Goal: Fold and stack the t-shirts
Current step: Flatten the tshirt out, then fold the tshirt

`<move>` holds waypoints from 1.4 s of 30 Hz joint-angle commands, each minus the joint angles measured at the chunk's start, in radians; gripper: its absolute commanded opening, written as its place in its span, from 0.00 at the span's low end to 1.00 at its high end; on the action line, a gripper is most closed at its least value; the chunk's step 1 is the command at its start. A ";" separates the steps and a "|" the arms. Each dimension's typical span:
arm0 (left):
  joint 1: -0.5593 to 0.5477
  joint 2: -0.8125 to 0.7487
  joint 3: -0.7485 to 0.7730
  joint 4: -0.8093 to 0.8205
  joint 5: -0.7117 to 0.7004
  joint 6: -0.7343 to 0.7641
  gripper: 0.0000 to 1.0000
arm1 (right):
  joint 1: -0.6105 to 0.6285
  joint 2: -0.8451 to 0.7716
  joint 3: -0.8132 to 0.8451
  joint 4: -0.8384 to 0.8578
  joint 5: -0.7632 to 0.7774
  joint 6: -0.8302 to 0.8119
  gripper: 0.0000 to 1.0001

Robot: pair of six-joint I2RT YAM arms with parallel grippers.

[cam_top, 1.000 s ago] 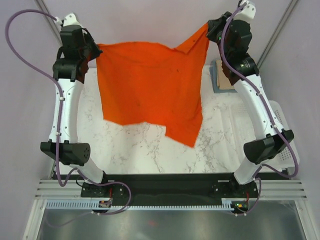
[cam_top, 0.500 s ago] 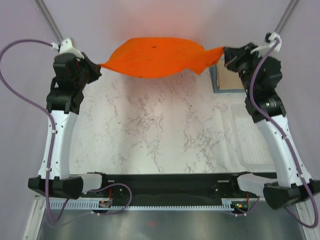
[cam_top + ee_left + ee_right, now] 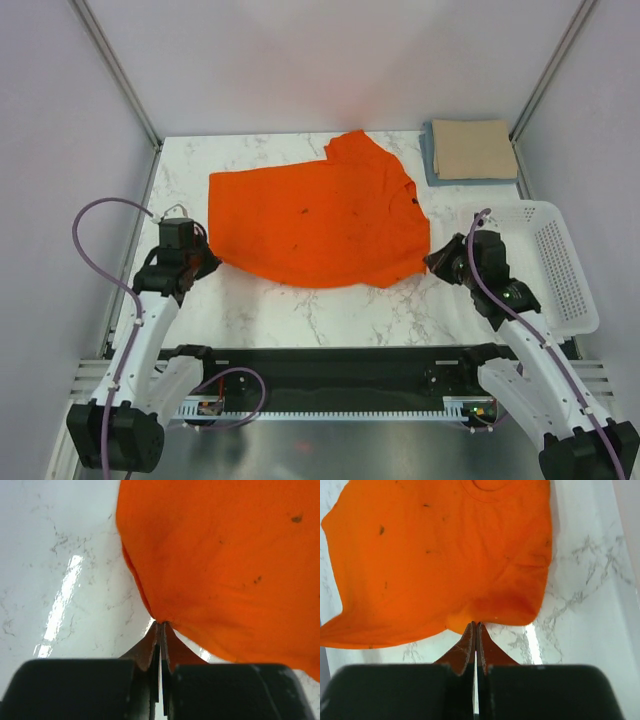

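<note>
The orange t-shirt [image 3: 315, 220] is spread across the middle of the marble table, collar toward the right, one sleeve sticking out at the back. My left gripper [image 3: 208, 258] is low at the shirt's near left corner, shut on the cloth's edge [image 3: 161, 624]. My right gripper [image 3: 432, 262] sits low at the near right corner, shut on the hem [image 3: 476, 624]. The orange t-shirt [image 3: 445, 555] fills the right wrist view, with small dark specks on it. A folded tan t-shirt [image 3: 472, 148] rests on a folded light blue t-shirt [image 3: 431, 160] at the back right corner.
A white perforated basket [image 3: 565, 270] stands at the table's right edge, just beside my right arm. Bare marble [image 3: 330, 310] shows between the shirt and the arm bases. Purple walls and metal posts enclose the table on three sides.
The orange shirt hung in the air between both raised grippers, swung toward the back, and now its back part lies on the table while the grippers hold its near edge up. Both arms have dropped low and pulled toward the near edge.
</note>
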 commanded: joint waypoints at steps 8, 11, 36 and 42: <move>0.018 0.043 -0.111 0.033 -0.028 -0.067 0.02 | 0.000 -0.074 -0.098 -0.094 -0.132 0.095 0.00; 0.018 0.015 -0.139 0.031 -0.207 -0.231 0.02 | 0.000 -0.081 -0.095 -0.108 -0.096 0.090 0.00; 0.056 0.487 0.142 0.117 -0.306 -0.150 0.02 | 0.002 0.862 0.690 -0.014 0.030 -0.235 0.00; 0.056 0.523 0.149 0.125 -0.333 -0.138 0.02 | 0.002 0.989 0.810 -0.021 -0.036 -0.295 0.00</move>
